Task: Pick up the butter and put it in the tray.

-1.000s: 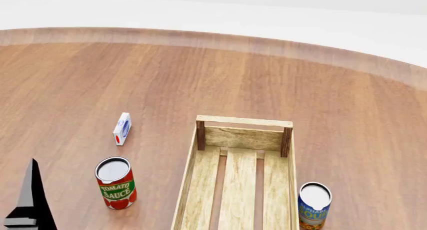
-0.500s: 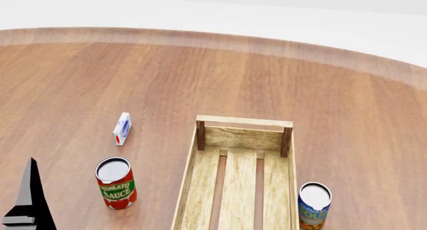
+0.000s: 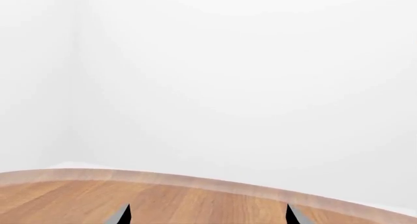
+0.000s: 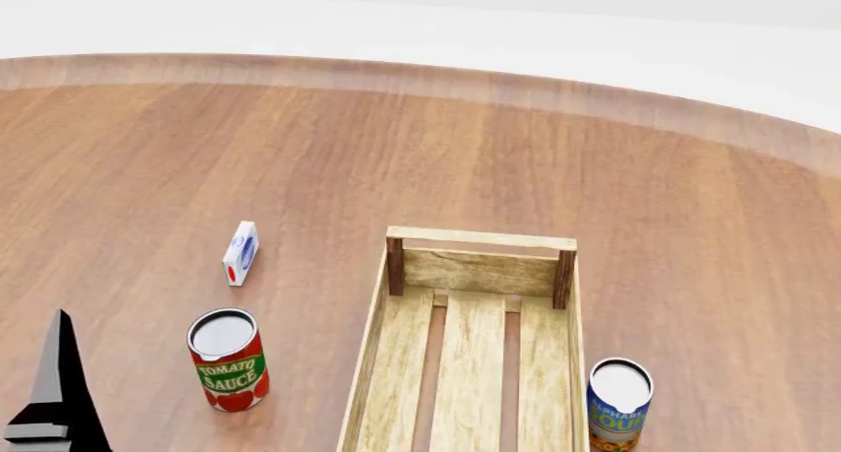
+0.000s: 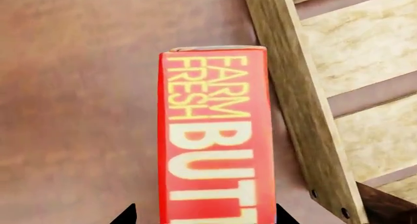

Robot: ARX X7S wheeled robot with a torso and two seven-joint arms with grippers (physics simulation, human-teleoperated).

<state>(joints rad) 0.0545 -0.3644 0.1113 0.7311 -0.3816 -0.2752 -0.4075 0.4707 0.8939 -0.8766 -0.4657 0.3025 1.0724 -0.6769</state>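
On the head view I see the tray (image 4: 468, 354) on the bench (image 4: 394, 147), no butter, and only my left gripper's (image 4: 53, 393) dark tip. On the right wrist view, the butter (image 5: 215, 136) lies just beside the tray's side rail (image 5: 300, 107), between my spread right fingers (image 5: 127, 215). The left wrist view shows spread, empty fingers (image 3: 124, 215); I judge that closing off-centre could shove the box against the rail.

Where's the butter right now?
Only the right wrist view shows the butter: on the table beside the tray's side rail, outside it, between the right claw's fingertips.
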